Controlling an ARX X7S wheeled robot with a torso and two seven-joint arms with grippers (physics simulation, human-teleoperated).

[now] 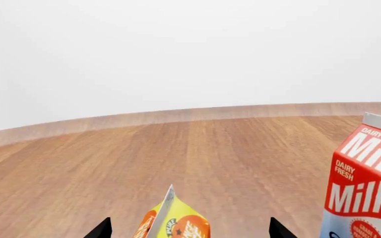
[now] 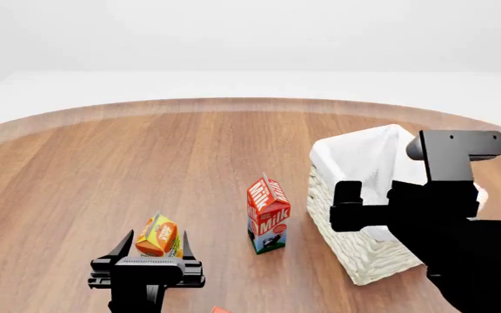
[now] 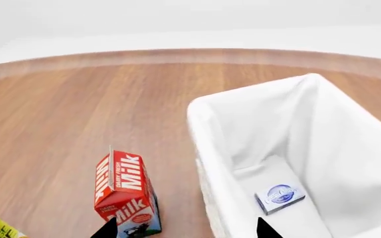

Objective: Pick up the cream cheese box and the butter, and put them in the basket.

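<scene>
The cream cheese box [image 3: 280,197], small and white with a blue oval mark, lies flat on the liner inside the white wicker basket [image 3: 207,148]. My right gripper [image 3: 186,230] hangs open above the basket's rim on the milk carton's side, holding nothing. In the head view the basket [image 2: 338,225] stands at the right, partly hidden by my right arm [image 2: 442,215]. My left gripper [image 1: 190,230] is open, its fingers on either side of the orange-green juice carton [image 2: 157,236] without closing on it. The butter is not clearly in view; only a red sliver [image 2: 219,310] shows at the head view's lower edge.
A red-and-white milk carton [image 2: 268,215] stands upright between the juice carton and the basket, a short gap from the basket's wall. The round wooden table [image 2: 146,150] stretches far and left, its curved edge running across the back.
</scene>
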